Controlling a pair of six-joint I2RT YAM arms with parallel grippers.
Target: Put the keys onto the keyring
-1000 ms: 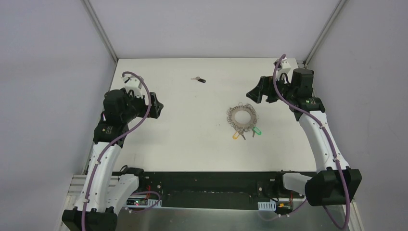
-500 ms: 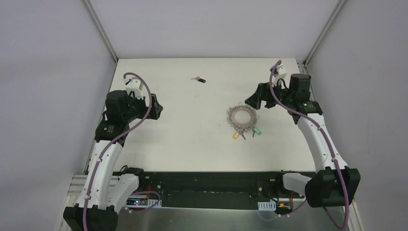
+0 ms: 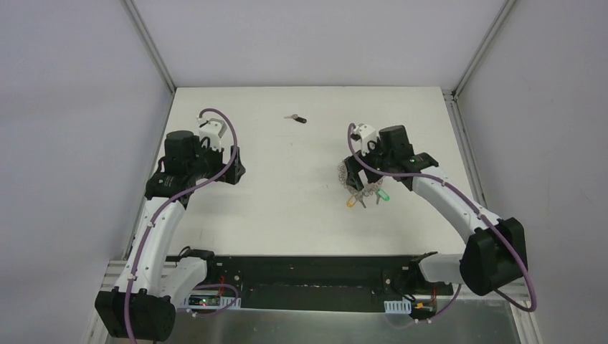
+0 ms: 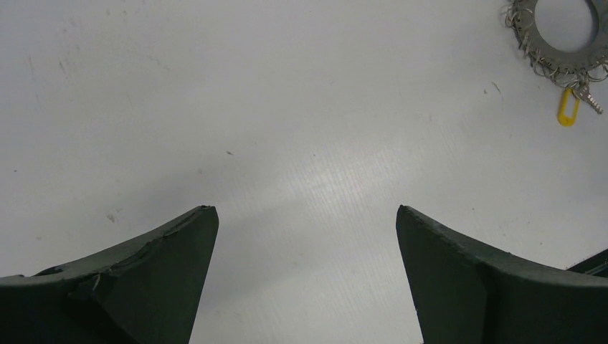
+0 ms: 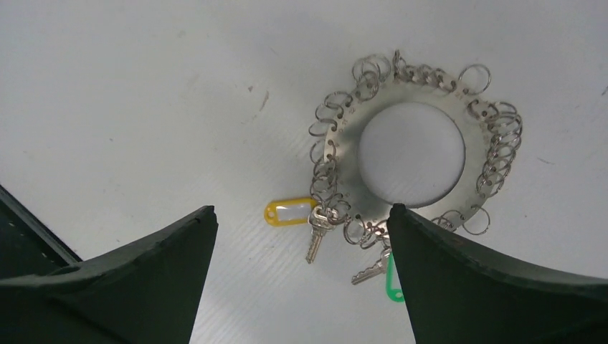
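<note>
The keyring [image 5: 423,87], a flat grey metal loop fringed with small wire rings, lies on the white table. Two keys hang from its rings: one with a yellow tag [image 5: 289,212] and one with a green tag [image 5: 391,281]. My right gripper [image 5: 301,208] hovers open just above them, its right finger over the ring's edge, and holds nothing. From above, it hides part of the keyring [image 3: 367,189]. A black-headed key [image 3: 295,118] lies alone at the far middle. My left gripper [image 4: 306,208] is open over bare table, with the keyring [image 4: 552,57] far to its right.
The white table [image 3: 287,215] is walled by grey panels on the left, right and back. The black base rail [image 3: 315,276] runs along the near edge. My left gripper [image 3: 233,166] hangs over the table's left side.
My right arm has swung left and down from the far right corner to just above the keyring. The left arm lowered slightly. Both grippers stayed open.
</note>
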